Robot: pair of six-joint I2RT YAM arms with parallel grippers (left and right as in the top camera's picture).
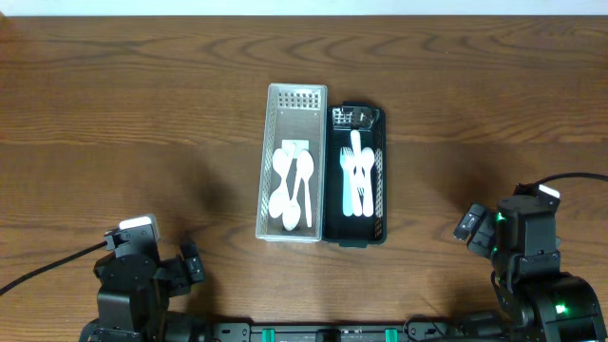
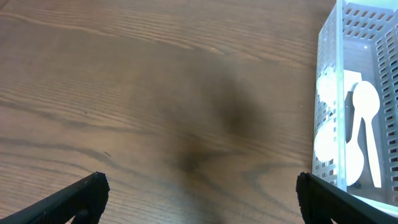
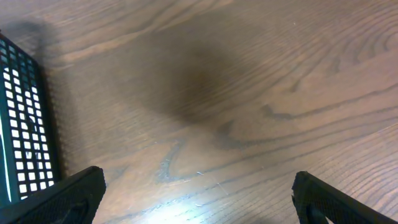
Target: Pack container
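Two matte-black arms, cabled and lit

Seen from overhead, the left arm [image 1: 133,285] at 7 o'clock is blocky and black with a pale cap [image 1: 140,225] on top, and its left cable [image 1: 66,258] is a thin black line running toward 9 o'clock. The right arm [image 1: 532,271] at 5 o'clock is also black, with small green lights [image 1: 501,220] and a right cable [image 1: 575,176] curving toward 3 o'clock. In the wrist views, the left fingertips [image 2: 84,193] and right fingertips [image 3: 81,193] are blunt, dull black wedges.
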